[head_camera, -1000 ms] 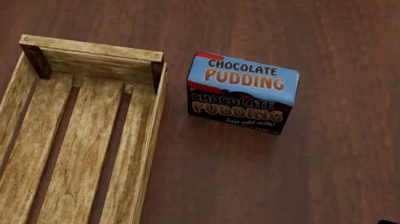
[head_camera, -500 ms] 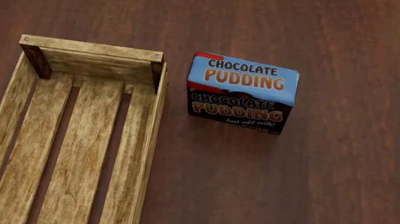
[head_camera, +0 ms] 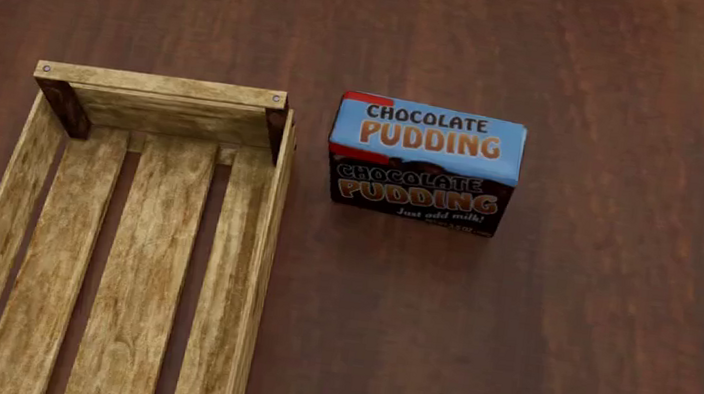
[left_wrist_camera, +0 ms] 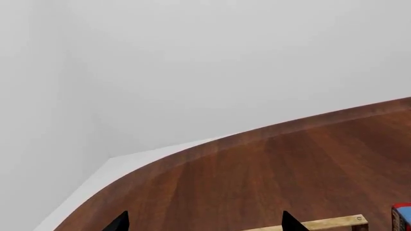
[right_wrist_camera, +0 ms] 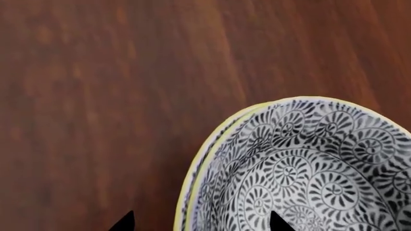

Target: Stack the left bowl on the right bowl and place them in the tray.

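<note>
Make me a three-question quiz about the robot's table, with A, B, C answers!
1. Where is the pudding box? A inside the crate; B on the table beside the crate; C on a bowl.
2. What colour is the bowl's rim? A yellow; B red; C green.
3. What is in the crate? A nothing visible; B two bowls; C the box.

Answers: 1 B, it stands on the wood past the crate's side. 2 A, a yellow edge shows in the right wrist view. 3 A, only bare slats show.
</note>
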Robot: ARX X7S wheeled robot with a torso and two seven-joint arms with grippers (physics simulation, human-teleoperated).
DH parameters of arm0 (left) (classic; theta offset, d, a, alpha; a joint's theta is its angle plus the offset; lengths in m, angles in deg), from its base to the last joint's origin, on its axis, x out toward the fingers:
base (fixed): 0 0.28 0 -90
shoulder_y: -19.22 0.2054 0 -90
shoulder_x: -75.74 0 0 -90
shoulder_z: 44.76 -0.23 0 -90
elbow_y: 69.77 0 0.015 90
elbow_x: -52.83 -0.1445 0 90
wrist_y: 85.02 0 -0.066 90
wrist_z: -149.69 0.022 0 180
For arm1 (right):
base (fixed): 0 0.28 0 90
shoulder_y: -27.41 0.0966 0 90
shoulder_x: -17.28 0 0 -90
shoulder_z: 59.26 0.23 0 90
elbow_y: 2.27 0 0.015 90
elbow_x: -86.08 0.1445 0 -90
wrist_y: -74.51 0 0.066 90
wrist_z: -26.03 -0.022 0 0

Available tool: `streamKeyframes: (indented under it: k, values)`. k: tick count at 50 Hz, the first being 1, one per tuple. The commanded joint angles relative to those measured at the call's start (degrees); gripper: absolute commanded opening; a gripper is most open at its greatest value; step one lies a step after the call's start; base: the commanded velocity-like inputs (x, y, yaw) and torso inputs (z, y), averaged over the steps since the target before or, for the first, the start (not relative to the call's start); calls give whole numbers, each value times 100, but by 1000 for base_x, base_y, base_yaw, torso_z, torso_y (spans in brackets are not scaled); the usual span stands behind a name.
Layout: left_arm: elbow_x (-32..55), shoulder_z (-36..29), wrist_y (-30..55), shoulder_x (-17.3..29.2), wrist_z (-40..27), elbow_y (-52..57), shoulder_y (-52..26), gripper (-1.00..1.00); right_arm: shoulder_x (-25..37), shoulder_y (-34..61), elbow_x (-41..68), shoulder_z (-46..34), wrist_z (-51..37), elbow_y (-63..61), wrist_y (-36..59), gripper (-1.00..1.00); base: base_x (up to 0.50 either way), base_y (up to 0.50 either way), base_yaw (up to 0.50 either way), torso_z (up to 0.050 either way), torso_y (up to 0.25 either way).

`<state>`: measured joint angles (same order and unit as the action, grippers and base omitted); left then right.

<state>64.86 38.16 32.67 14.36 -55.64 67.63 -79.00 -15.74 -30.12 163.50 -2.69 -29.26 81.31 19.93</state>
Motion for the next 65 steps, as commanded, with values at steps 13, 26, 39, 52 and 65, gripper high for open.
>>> streamKeyframes:
  k: [13,26,39,52,65]
  values:
    - [-1,-26,-10,29,-16,-26,-5,100,-88,-170,-128,-50,149,215,-139,100,0,0,0,0,0]
    - [-2,-44,-6,42,-32,-17,0,100,-104,-257,-132,-82,135,237,-138,100,0,0,0,0,0]
    - [17,-32,0,56,-50,-3,8,100,-163,-275,-171,-120,169,333,-131,100,0,0,0,0,0]
    - [-14,-96,-27,52,-56,-69,-17,100,-208,-311,-204,-178,235,498,-96,100,0,0,0,0,0]
    - [-4,-100,-22,65,-70,-63,-15,100,-304,-169,-230,-377,286,661,245,-100,0,0,0,0,0]
